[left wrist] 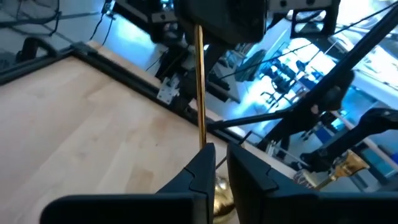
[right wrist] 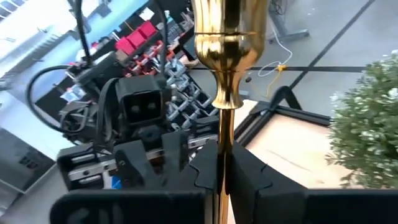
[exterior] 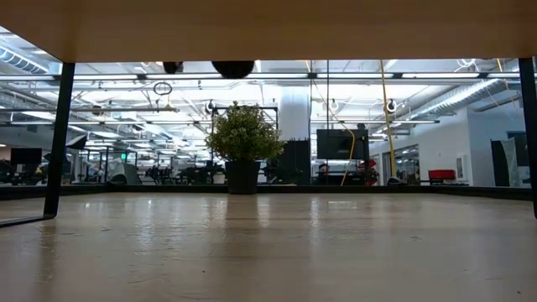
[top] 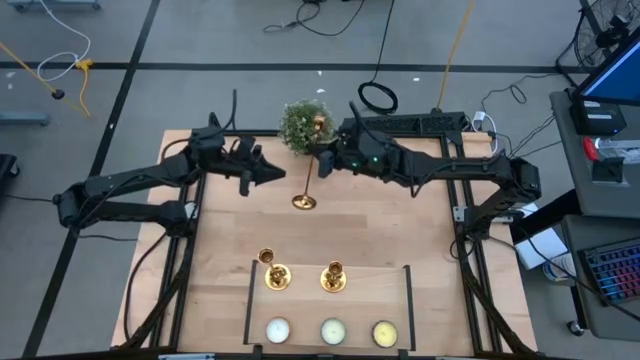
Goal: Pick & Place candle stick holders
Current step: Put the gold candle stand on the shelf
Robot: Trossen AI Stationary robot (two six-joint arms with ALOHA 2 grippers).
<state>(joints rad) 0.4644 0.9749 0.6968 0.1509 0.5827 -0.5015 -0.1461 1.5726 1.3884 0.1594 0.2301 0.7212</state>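
Candlestick, tall, is hanging base-down over the counter beside the plant; I am clamping its stem in the right gripper, fingers clenched. The left gripper is flanking the stem lower down; its grip I cannot tell.

The middle of the counter is bare wood, so there is free room on both sides of the tall candlestick held in the air there. The right pincer is squeezed on its stem up high, and the left pincer sits just beside it, so the gap between them is tight. The bushy plant blocks the far edge right behind them. Near the front, 2 gold candlesticks and 3 round candles fill a black frame, with small gaps between them.
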